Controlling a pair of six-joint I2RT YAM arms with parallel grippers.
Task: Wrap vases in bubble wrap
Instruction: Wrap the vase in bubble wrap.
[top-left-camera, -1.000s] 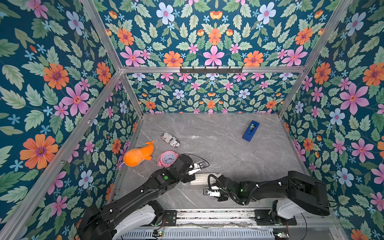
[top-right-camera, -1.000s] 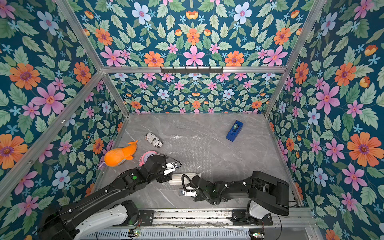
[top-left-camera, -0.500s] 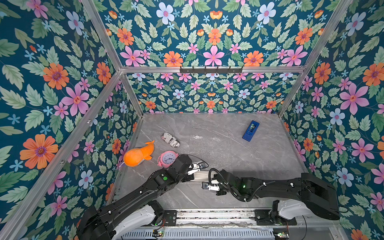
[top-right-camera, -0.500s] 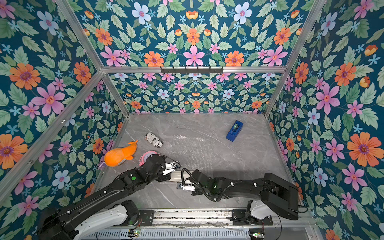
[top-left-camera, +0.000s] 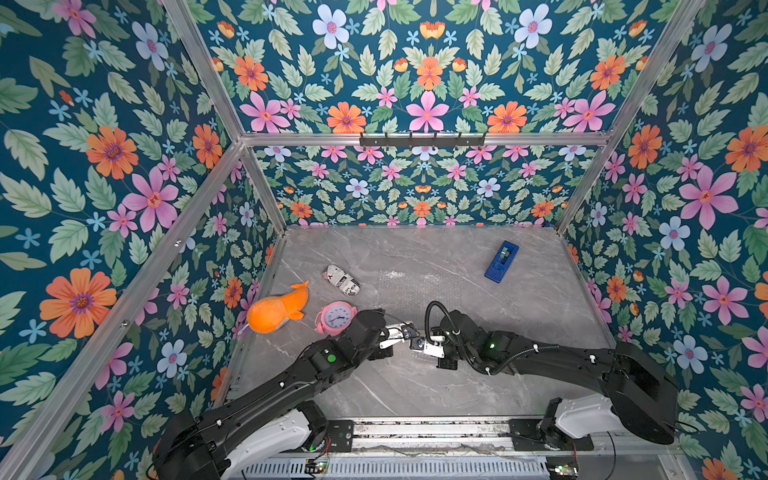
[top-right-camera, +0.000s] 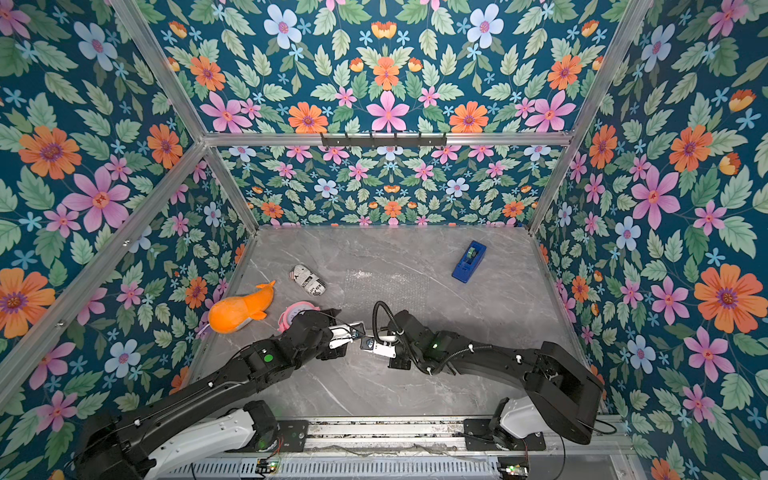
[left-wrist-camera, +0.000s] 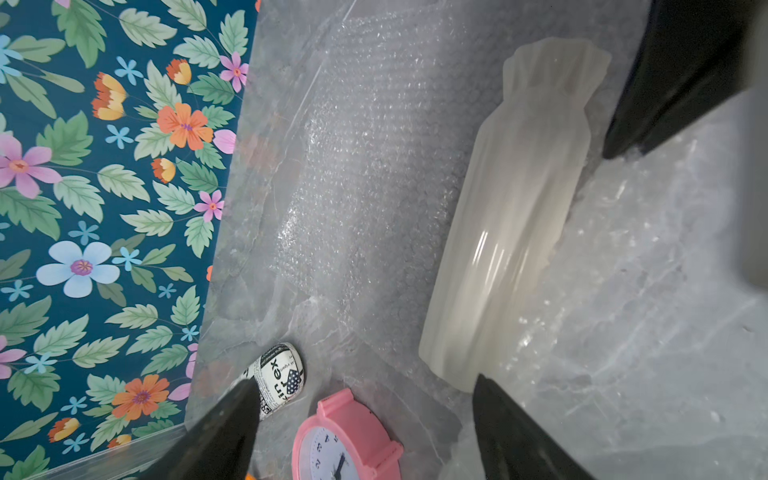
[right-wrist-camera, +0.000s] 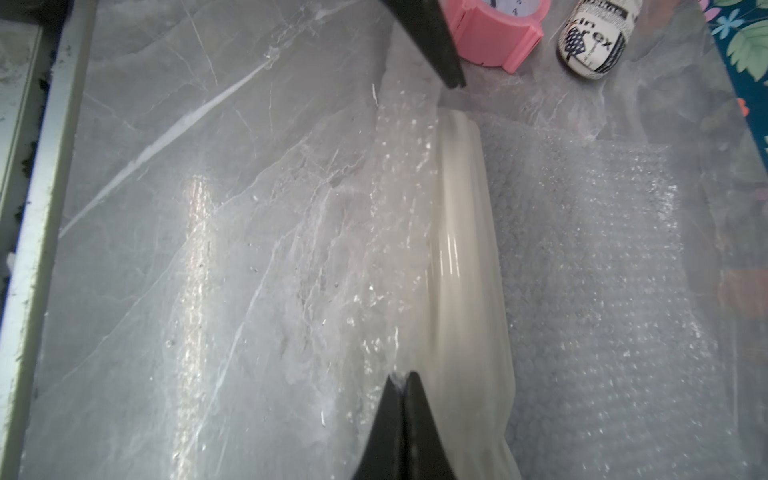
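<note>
- Both top views hang high above the robot's edge of the table (top-left-camera: 519, 299) and look steeply down, far enough to take in the whole tabletop and the floral walls (top-left-camera: 415, 187). They share nearly everything, slightly offset sideways.
- The left wrist view sits close above the tabletop, looking along the lying vase (left-wrist-camera: 507, 232) from its base end, across the bubble wrap (left-wrist-camera: 374, 166).
- The right wrist view, equally close, faces the vase from its neck end.
- Both wrist views share the vase, bubble wrap, pink clock (left-wrist-camera: 345, 440) and newsprint cylinder (left-wrist-camera: 278, 378).
</note>
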